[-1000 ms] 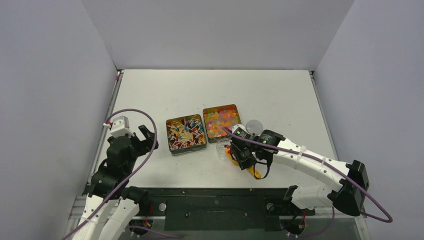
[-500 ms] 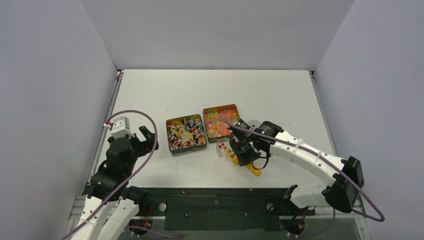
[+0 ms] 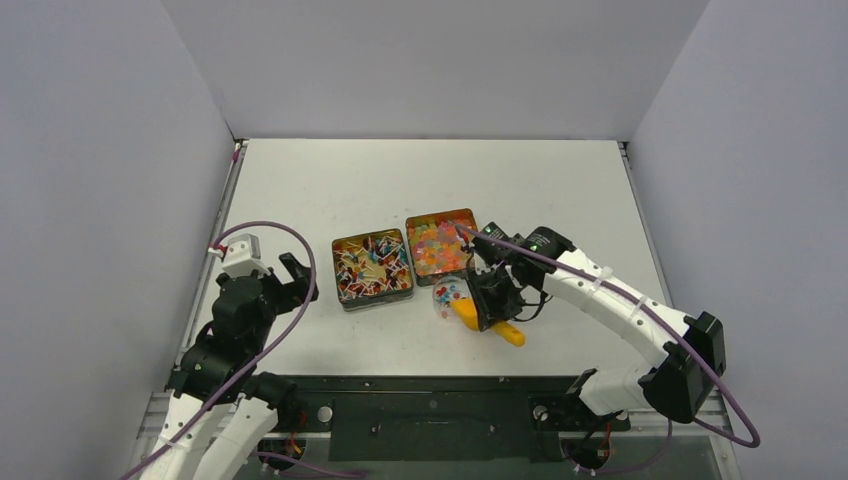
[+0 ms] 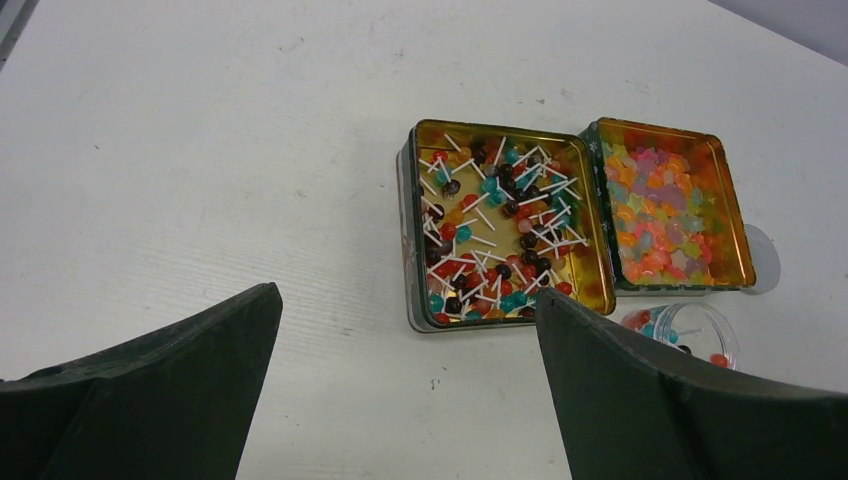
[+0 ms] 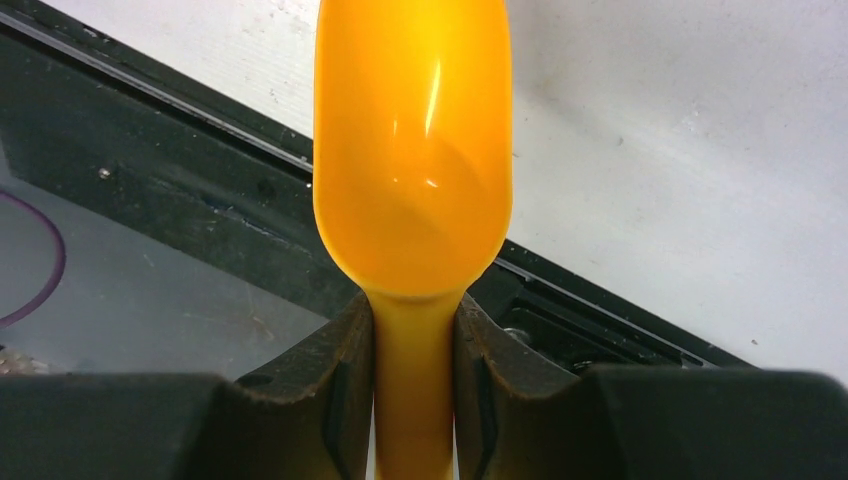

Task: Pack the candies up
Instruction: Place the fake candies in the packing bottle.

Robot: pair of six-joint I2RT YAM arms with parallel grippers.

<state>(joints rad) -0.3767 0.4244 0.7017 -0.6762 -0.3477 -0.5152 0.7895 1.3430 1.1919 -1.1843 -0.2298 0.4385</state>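
White tabletop (image 3: 330, 190) between grey walls, from above: a small clear cup (image 3: 447, 297) stands near the middle with a few of the candies (image 3: 445, 293) in it. Just beyond the cup sits a tin of bead sweets (image 3: 440, 243), and beyond the cup to its left a tin of stick sweets (image 3: 372, 268). Both tins look well filled, so I judge the packing barely begun. The right gripper (image 3: 490, 305) carries an orange scoop (image 3: 463, 313) at the cup's near rim, though I cannot tell whether it is over the rim or beside it. The left gripper (image 3: 292, 272) sits well left of the cup.

From the left wrist, its fingers (image 4: 170, 390) spread wide on nothing. The cup is shallowly filled, and a clear lid (image 4: 762, 262) lies just beyond the cup.

From the right wrist, the fingers pinch the scoop's handle and its bowl is empty. More scoops and the lid remain.
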